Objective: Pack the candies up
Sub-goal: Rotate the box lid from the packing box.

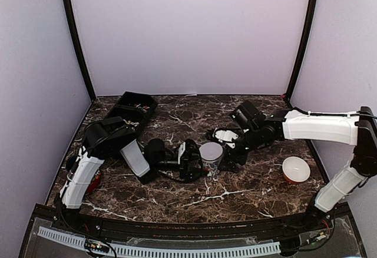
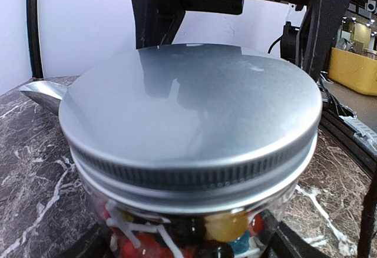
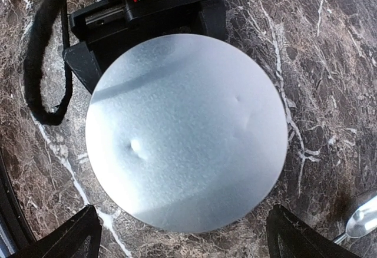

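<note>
A glass jar [image 1: 211, 159] stands mid-table with a silver screw lid [image 2: 188, 116] on top. The candies [image 2: 235, 225], red, yellow and blue, show through the glass under the lid's rim. My left gripper [image 2: 185, 245] is shut on the jar, its dark fingers [image 2: 291, 241] on either side of the glass; in the top view the left gripper [image 1: 194, 162] sits against the jar's left side. My right gripper [image 3: 181, 222] hovers open above the lid [image 3: 185, 131], fingertips [image 3: 79, 234] standing wider than the lid and not touching it. In the top view the right gripper [image 1: 230, 155] is just right of the jar.
A black tray [image 1: 132, 108] sits at the back left. A white bowl [image 1: 296, 168] stands on the right. A metal spoon [image 3: 362, 214] lies on the marble beside the jar, seen too as spoon [image 2: 44, 93]. A red object [image 1: 94, 182] lies by the left arm's base.
</note>
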Robot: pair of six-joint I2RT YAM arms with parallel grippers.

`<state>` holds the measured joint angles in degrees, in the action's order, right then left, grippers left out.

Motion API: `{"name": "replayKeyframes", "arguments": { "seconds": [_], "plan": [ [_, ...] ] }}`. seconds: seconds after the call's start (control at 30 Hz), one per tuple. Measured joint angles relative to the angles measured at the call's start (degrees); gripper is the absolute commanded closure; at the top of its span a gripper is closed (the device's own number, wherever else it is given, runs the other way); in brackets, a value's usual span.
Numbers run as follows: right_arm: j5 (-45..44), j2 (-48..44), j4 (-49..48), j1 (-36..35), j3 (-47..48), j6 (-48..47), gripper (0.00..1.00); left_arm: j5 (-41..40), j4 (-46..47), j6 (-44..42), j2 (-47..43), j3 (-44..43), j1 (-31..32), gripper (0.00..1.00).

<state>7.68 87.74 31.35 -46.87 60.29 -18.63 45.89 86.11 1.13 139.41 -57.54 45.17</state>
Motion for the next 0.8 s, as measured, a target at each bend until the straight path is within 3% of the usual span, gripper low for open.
{"name": "replayKeyframes", "arguments": {
  "seconds": [0.37,0.8],
  "plan": [
    [3.0,2.0,6.9,0.5,13.1,-4.8,0.02,0.6,0.0,0.0,0.0,0.0,0.0,0.23],
    [7.0,10.3,12.5,0.5,18.1,-11.4,0.02,1.5,0.0,0.0,0.0,0.0,0.0,0.23]
  ]
}}
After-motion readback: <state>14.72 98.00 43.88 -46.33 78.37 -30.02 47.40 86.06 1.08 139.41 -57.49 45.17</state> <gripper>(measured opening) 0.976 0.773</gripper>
